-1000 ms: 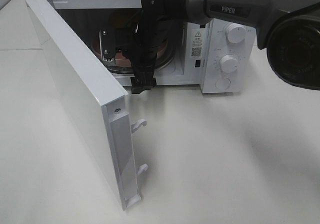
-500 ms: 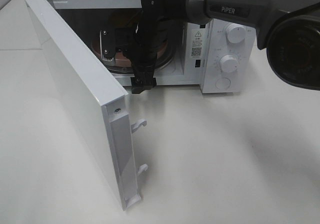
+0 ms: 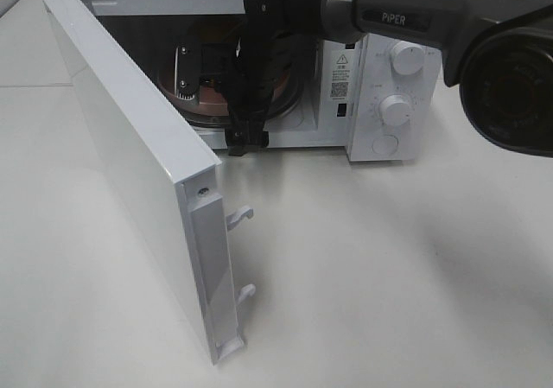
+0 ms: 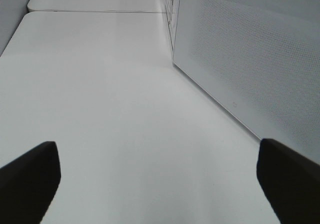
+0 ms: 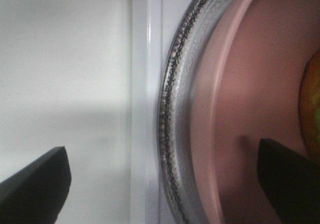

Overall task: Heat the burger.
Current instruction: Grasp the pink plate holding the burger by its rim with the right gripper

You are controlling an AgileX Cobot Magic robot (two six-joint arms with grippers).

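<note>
Two tools, both released: the left tool (image 4: 160, 181) hangs with its jaws spread wide over bare surface (image 3: 389, 276), holding nothing. The right tool (image 5: 160, 184) is also spread and empty, reaching inside the microwave (image 3: 380, 85).

Contents:
- The microwave cavity holds a glass turntable (image 5: 182, 84).
- A pinkish plate (image 5: 240, 84) lies on the turntable, with its rim just inside the glass rim.
- The burger (image 5: 312, 104) sits on the plate. The right wrist view shows only a yellow-orange sliver of it at the frame edge, so I cannot judge how well it is centred.
- Door (image 3: 130, 146) is swung fully open, with the latch hooks (image 3: 242, 217) exposed.
- Dials (image 3: 396, 110) are on the front panel.

Judgement: loading looks done. Closing the door and setting the dials are not yet done.

Risks from here:
1. The right tool sits low over the plate. A finger catching the plate rim on the way out could drag the plate off the turntable or tip the burger.
2. The right arm occupies the doorway. If the door were swung while the arm is in there, the door would strike it.
3. The left tool is beside a perforated white panel (image 4: 250, 59), probably the door's outer face. A push placed near the hinge could shove the whole microwave across the surface instead of closing the door.
4. If the hooks do not seat, heating will likely not start.
5. A plate left off-centre could rub the cavity wall once the turntable rotates.
</note>
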